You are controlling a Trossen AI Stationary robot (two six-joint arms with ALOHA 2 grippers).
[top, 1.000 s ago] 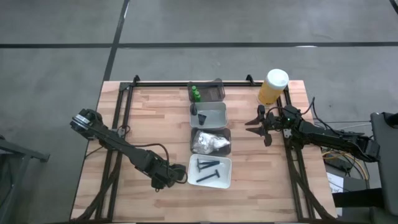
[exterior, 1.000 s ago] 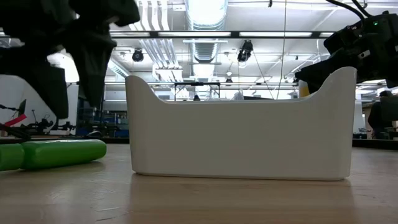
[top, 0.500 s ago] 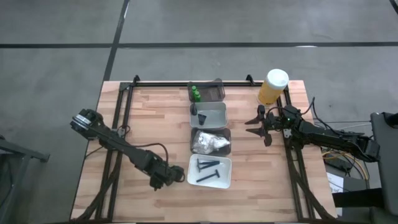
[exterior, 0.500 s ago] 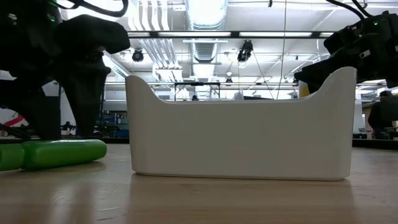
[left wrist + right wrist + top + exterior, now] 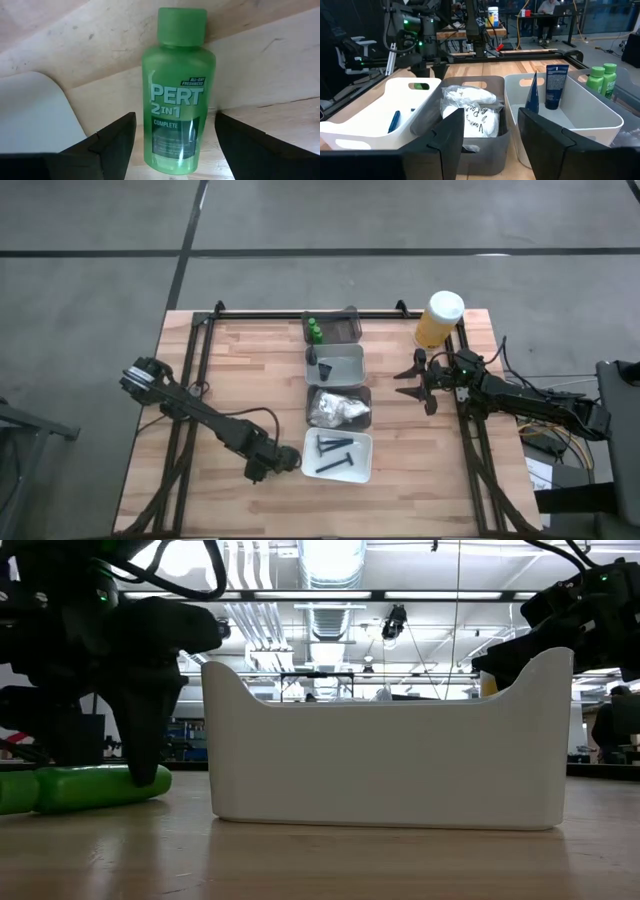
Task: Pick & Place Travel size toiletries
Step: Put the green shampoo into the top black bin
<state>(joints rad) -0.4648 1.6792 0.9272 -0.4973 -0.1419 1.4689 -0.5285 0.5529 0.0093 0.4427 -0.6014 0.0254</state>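
Observation:
A small bright green bottle lies on its side on the wooden table, just left of the near white tray. My left gripper is open and low over the bottle, with one finger on each side and a gap showing at both. In the high view the left gripper hides the bottle. My right gripper is open and hovers right of the row of trays. Two more green bottles stand in the far dark tray.
Several trays run in a row from near to far. The white tray holds dark sticks, the grey tray white packets, and another white tray two dark tubes. A yellow white-capped container stands at the far right.
My left gripper has come down over the green bottle, its fingers dropping from above it to table height on either side. The bottle has stayed where it lay.

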